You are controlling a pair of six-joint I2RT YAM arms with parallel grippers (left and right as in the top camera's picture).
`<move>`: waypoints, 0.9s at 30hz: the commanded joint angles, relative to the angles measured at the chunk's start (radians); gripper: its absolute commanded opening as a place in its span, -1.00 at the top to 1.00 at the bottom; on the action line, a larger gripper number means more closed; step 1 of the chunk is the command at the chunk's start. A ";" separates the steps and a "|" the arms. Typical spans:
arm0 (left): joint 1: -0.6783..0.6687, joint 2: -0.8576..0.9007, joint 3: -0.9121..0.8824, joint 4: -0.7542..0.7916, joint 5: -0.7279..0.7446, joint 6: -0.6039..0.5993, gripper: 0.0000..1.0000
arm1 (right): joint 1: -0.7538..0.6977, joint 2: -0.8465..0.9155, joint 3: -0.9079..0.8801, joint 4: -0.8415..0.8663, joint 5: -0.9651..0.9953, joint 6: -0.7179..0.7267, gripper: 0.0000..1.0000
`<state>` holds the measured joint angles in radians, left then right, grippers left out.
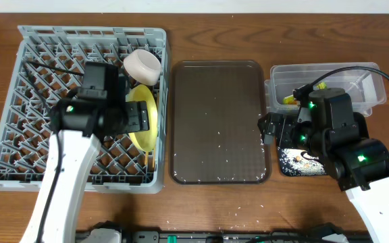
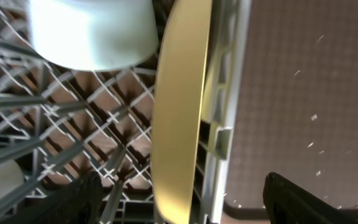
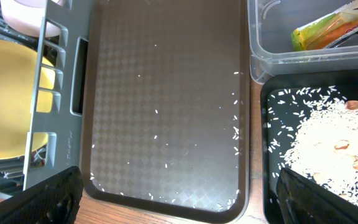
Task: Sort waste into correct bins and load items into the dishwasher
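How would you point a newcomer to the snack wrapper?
Find the large brown serving tray mid-table in the overhead view; right of it sits a clear plastic tub. The wrapper lies inside, glossy green and orange, whereas the black tray next to the tub holds white rice.

It looks like a robot lab staged as a kitchen: a wooden worktop [image 1: 248,27] carries a grey dish rack [image 1: 80,30], with a serving tray [image 1: 218,101] beside it.

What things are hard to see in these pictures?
- Shallow black rectangular tray: overhead, the right arm covers most of it.
- Round yellow plate: overhead, the left arm hides part.
- Small white bowl: left wrist view, blurred and cut off at the top.
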<state>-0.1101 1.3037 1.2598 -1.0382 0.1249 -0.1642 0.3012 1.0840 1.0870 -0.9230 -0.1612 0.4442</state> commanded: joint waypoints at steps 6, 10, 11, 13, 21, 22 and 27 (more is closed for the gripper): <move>0.064 -0.320 0.102 -0.043 -0.025 -0.013 -0.76 | -0.002 -0.021 0.007 0.042 -0.077 -0.111 -0.75; 0.064 -0.416 0.102 -0.046 -0.024 -0.013 -0.78 | 0.033 -0.063 0.007 0.121 -0.158 -0.181 -0.91; 0.064 -0.433 0.102 -0.047 -0.024 -0.013 -0.79 | 0.043 -0.075 0.007 0.137 -0.157 -0.183 -0.94; 0.064 -0.466 0.102 -0.047 -0.024 -0.013 -0.87 | 0.069 -0.103 0.007 0.169 -0.158 -0.183 -0.98; 0.064 -0.488 0.102 -0.047 -0.024 -0.013 -0.89 | 0.086 -0.123 0.007 0.166 -0.169 -0.091 -0.98; 0.064 -0.488 0.102 -0.047 -0.024 -0.013 -0.89 | 0.086 -0.122 0.007 0.156 -0.174 -0.076 -0.99; 0.064 -0.488 0.102 -0.047 -0.024 -0.013 -0.89 | 0.084 -0.117 0.007 0.063 -0.158 -0.108 -0.99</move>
<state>-0.0521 0.8146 1.3548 -1.0817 0.1120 -0.1791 0.3805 0.9623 1.0870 -0.8162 -0.3248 0.3416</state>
